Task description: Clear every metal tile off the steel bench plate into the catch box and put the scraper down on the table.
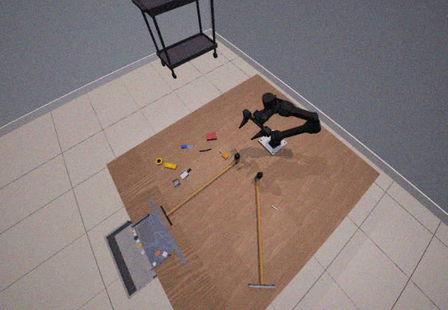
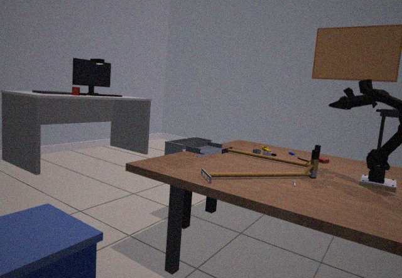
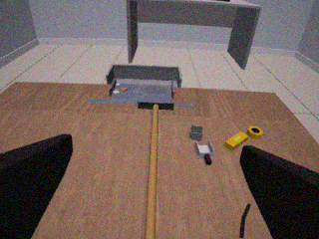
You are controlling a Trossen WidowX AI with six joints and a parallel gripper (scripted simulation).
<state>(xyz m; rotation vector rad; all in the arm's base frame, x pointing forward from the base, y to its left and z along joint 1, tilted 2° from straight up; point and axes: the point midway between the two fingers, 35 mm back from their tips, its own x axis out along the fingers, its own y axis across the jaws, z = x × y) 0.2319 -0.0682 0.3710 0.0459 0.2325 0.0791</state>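
My gripper (image 1: pixel 246 133) (image 2: pixel 330 105) (image 3: pixel 159 148) is open and empty, high above the table near the arm's base. A long wooden-handled tool with a black blade (image 1: pixel 202 188) (image 2: pixel 269 156) (image 3: pixel 153 164) lies on the table, its blade by the near lip of the steel plate (image 1: pixel 155 227) (image 3: pixel 150 95). A second long tool (image 1: pixel 259 234) (image 2: pixel 259 175) has a grey metal head. Both have upright black grips. An orange tile (image 1: pixel 157 252) (image 3: pixel 124 89) and two white tiles are on the plate. Several more lie along its far edge; on plate or in catch box (image 1: pixel 121 263) (image 3: pixel 150 74), I cannot tell.
A yellow block (image 1: pixel 170 165) (image 3: pixel 236 140), a yellow ring (image 1: pixel 159 161) (image 3: pixel 255 131), small grey parts, a blue-ended item (image 1: pixel 187 146), a black strip (image 1: pixel 205 150), a red block (image 1: pixel 211 136) and an orange-handled tool (image 1: pixel 225 155) lie beside the black-bladed tool. A small pin (image 1: pixel 274 207) lies beside the other.
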